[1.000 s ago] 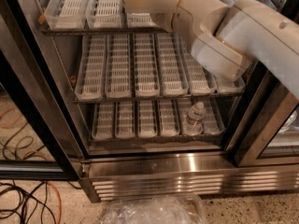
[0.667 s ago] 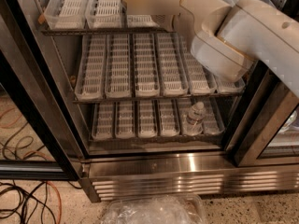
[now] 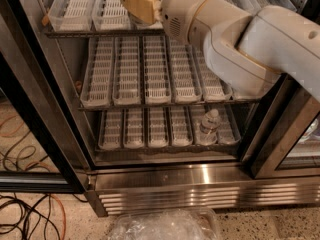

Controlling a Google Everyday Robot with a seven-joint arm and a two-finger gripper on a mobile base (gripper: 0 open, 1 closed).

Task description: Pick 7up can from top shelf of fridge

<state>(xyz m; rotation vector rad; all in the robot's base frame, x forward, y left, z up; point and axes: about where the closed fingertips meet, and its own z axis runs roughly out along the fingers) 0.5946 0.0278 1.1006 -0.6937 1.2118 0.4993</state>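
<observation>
Slightly leftward since a second ago, the robot's tan-padded gripper sits at the front edge of the top shelf, a wire rack of slotted white plastic lane trays. Whether it grasps anything cannot be told, and the 7up can cannot be made out; the gripper and the bulky white arm cover that part of the shelf. The arm crosses the right half of the stainless steel fridge, close to the black right door frame. Open room lies left of the gripper, above the bare middle rack. A clear plastic water bottle stands upright on the bottom rack, right of centre. Orange and black cables trail over the floor at lower left.
</observation>
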